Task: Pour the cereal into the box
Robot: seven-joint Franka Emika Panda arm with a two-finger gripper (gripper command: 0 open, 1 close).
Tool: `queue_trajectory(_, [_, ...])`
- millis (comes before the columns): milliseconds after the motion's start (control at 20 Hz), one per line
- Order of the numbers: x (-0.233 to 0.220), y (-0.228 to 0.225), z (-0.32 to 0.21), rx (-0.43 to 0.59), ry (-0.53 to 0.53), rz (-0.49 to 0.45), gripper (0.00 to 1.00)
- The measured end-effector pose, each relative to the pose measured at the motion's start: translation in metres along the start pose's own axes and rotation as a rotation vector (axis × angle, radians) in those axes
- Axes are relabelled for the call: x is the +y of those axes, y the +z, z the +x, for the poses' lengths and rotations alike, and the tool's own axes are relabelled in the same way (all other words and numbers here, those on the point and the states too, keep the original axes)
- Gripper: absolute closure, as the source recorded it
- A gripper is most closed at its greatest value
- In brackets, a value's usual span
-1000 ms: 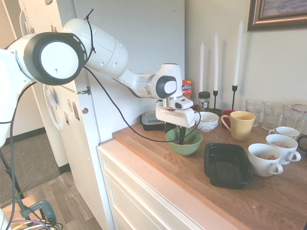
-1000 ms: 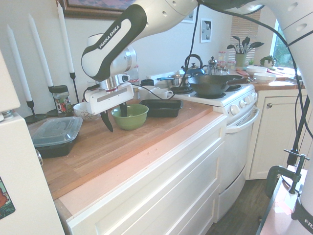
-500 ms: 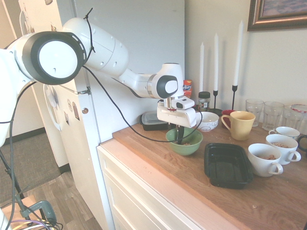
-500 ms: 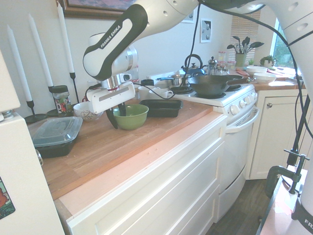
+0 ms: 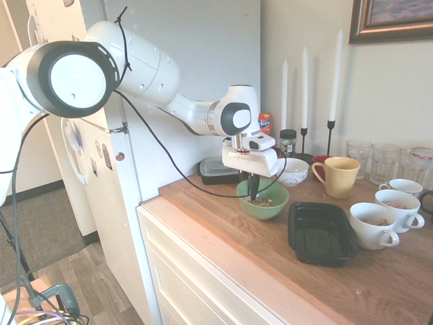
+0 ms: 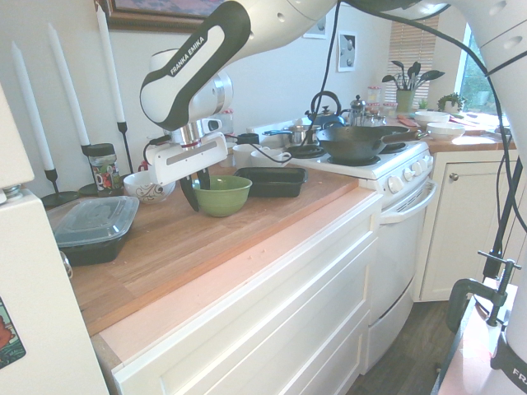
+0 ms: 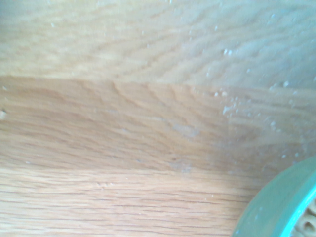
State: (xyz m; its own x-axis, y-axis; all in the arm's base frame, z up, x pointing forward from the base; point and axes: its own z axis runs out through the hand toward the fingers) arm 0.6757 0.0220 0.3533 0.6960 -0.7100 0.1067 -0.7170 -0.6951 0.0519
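Leftmost on the counter (image 5: 284, 274), as the first exterior view shows it, sits a black container with a clear lid (image 5: 217, 169), close by the fridge. Next comes the gripper (image 5: 254, 196), pointing down at the green bowl (image 5: 262, 212), its fingers pinching the bowl's wall, one inside and one outside. The cereal (image 5: 266, 202) lies in that bowl, a low heap of pale tan pieces. The step in hand looks to be securing the bowl for the lift. To do it well, the grip should be firm and deep over the rim before any weight is taken, and the rise straight and slow, since a bowl held at one side may sag or swivel and spill. Behind it is a patterned white bowl (image 5: 294, 173), then a yellow mug (image 5: 342, 177), whose contents I cannot make out. Nearer the front edge is the box (image 5: 319, 238), a shallow black tray with no cereal in it; the bowl's lip should be well over it before tipping gently. Further right, the front white cup (image 5: 369, 235) and the white cup behind it (image 5: 404, 214) both hold brownish bits. Glass tumblers (image 5: 385, 162) stand behind.
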Motion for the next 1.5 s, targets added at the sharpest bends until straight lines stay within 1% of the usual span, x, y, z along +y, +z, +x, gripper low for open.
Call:
queue_trajectory(350, [-0.001, -0.051, -0.007, 0.019, -0.020, 0.075, 1.00])
queue_trajectory(550, [0.012, -0.081, 0.000, 0.024, 0.003, 0.106, 1.00])
queue_trajectory(650, [0.024, -0.097, 0.006, 0.008, 0.020, 0.129, 1.00])
queue_trajectory(800, [0.051, -0.115, 0.022, -0.035, 0.054, 0.171, 1.00])
queue_trajectory(950, [0.086, -0.121, 0.039, -0.094, 0.083, 0.224, 1.00])
queue_trajectory(1300, [0.171, -0.098, 0.086, -0.196, 0.137, 0.332, 1.00])
queue_trajectory(1500, [0.215, -0.096, 0.108, -0.269, 0.128, 0.459, 1.00])
